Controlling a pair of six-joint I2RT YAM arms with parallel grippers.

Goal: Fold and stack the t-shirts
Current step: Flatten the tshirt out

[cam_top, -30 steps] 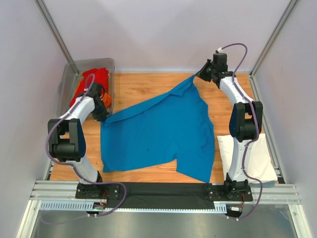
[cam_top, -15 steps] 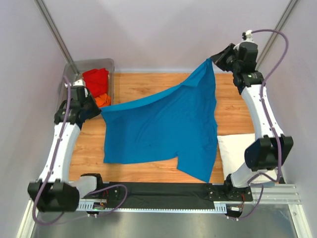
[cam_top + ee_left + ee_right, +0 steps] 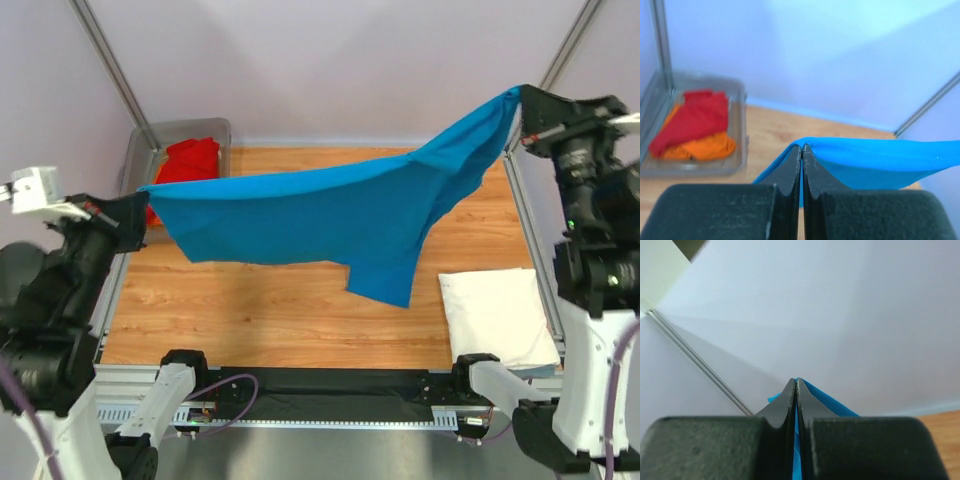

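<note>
Two clamped grips: left end effector (image 3: 802, 148) and right end effector (image 3: 796, 383) pinch the limp, probably lightweight blue t-shirt (image 3: 320, 215) by its edges.

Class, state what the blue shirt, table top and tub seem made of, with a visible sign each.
Blue shirt: soft matte cloth; it sags and drapes. Table top: wood or wood-look laminate; grain lines show. Tub: greyish plastic; see-through walls.

Right end effector (image 3: 795, 384): dark fingers pressed together
Held: bright blue soft cloth t-shirt (image 3: 829, 399), pinched
Lower right: wooden table (image 3: 940, 423)
</note>
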